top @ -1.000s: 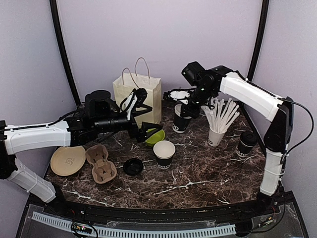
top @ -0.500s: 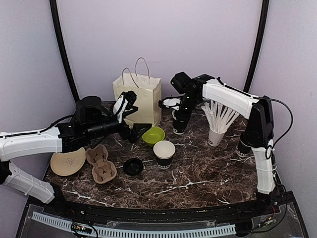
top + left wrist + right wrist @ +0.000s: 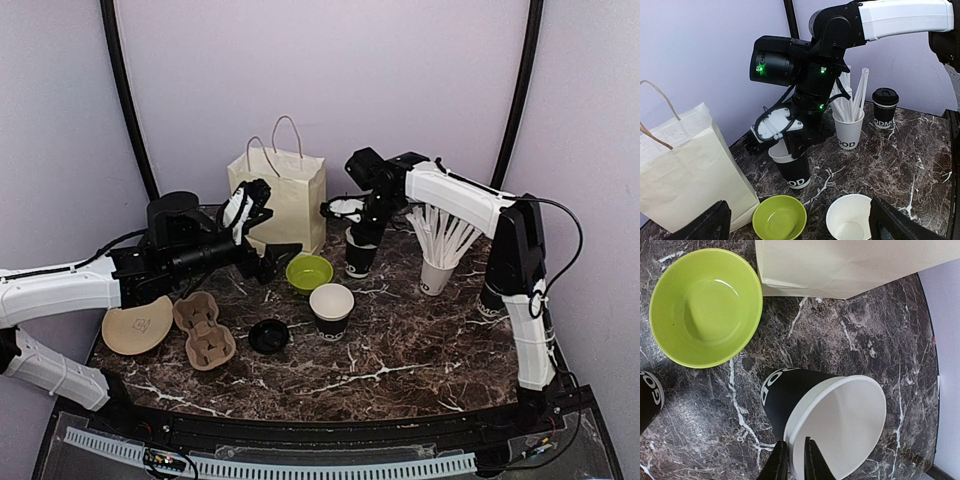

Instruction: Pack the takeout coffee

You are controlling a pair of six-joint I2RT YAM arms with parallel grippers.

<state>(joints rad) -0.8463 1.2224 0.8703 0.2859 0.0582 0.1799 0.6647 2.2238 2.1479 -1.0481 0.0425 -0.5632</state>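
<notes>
Paper cup (image 3: pixel 790 390) now lower, rim in pinch of right gripper (image 3: pixel 794 461) (left gripper (image 3: pixel 802 224) agape)

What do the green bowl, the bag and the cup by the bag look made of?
green bowl: glossy, sharp highlights; plastic or glazed ceramic, can't tell which.
bag: matte cream paper, creased folds.
coffee cup: likely paper, printed black outside, white inside, rolled rim.

Matt paper coffee cup (image 3: pixel 790 392); glossy green bowl (image 3: pixel 705 307); polished marble-look table (image 3: pixel 865 330).
</notes>
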